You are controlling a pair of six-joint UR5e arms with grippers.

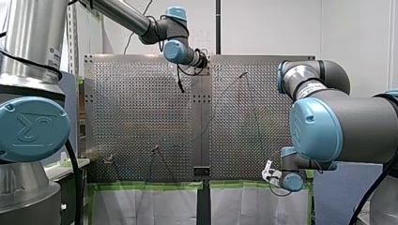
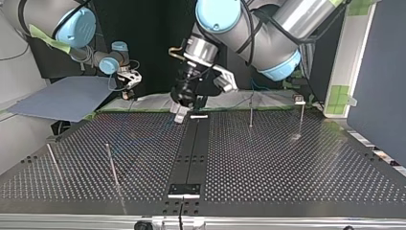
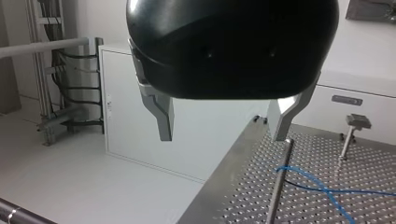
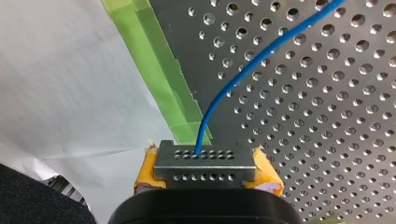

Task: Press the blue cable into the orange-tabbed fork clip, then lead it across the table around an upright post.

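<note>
my right arm's end effector (image 4: 208,175), yellow pads (image 4: 268,179) closed tight on a small grey perforated metal block (image 4: 205,158), hangs at the corner of the perforated metal desk (image 4: 327,121), where a green tape strip (image 4: 163,70) lines the edge. the thin blue cable (image 4: 261,56) rises out of the block and runs in over the desk's holes.

across the desk, my left arm's black end effector (image 3: 224,125) hovers at the opposite edge. its two metal fingers (image 3: 161,116) are spread wide, with nothing between them. a slim upright metal post (image 3: 279,182) stands just under one finger. the blue cable lies in loose curves on the desk beside the post; whether it touches the post cannot be told.

in the top view the desk's middle lies broad and open, with thin posts standing well apart toward both sides. the orange-tabbed fork clip cannot be made out.
</note>
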